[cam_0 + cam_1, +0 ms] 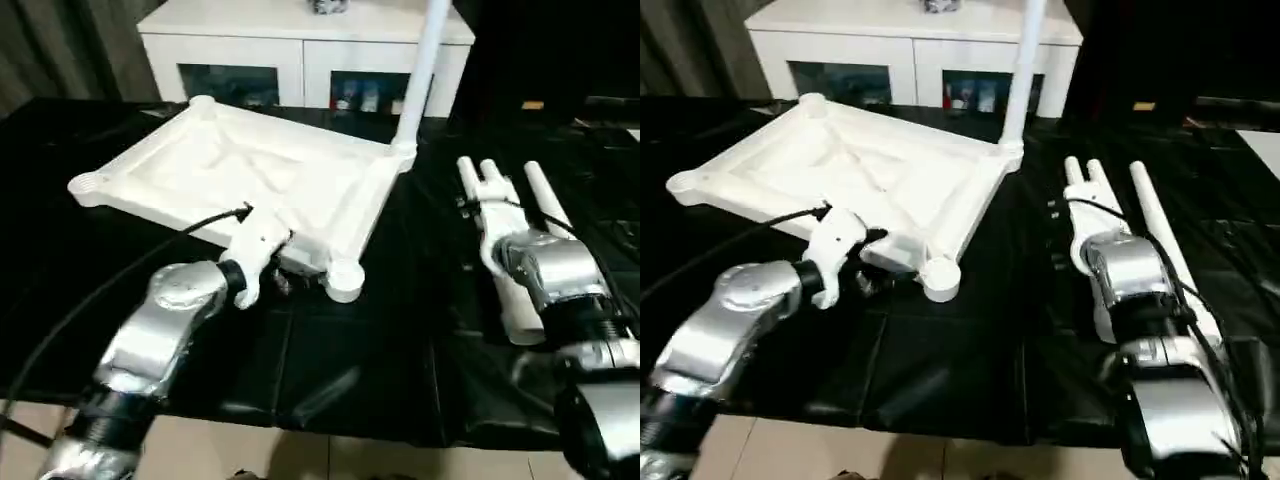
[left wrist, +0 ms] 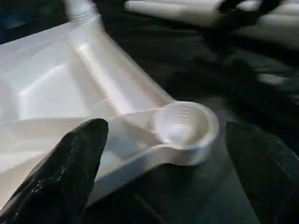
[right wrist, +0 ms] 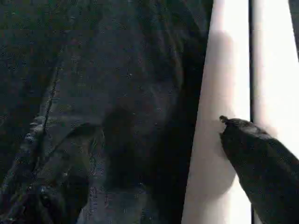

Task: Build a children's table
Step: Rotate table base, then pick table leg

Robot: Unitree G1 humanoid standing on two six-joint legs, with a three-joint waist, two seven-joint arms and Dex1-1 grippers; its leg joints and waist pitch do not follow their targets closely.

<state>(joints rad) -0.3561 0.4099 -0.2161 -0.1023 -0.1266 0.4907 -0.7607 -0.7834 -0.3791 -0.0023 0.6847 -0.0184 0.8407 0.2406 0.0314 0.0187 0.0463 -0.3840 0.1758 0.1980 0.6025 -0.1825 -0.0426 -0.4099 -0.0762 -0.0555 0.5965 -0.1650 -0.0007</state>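
the tabletop (image 1: 250,180) lies upside down on the black-covered surface (image 1: 330,370), ribbed underside up, so its round corner sockets face upward and can take legs from above. one leg (image 1: 420,70) already stands upright in the far right socket, in front of the white cabinet (image 1: 300,45) at the back. the near right socket (image 2: 184,126) is open and empty — a likely place for the next leg, as i judge it.

the left gripper (image 2: 163,154) sits at the near edge of the tabletop just left of that socket, its jaws standing wide apart with the socket between them in the left wrist view; they hold nothing. placed so, it looks ready to steady that corner, though whether it touches the rim i cannot tell.

to the right, well apart from the tabletop, the three spare legs (image 1: 1095,200) lie side by side on the surface, running from near to far within easy reach of the right arm. the right gripper (image 3: 154,158) hovers over them with its jaws apart, one black finger (image 3: 261,163) lying against the leftmost leg (image 3: 217,140) and the other over the dark covering beside it — not closed on anything. it reads as the approach to picking up a leg, with one leg fitted and three to go.
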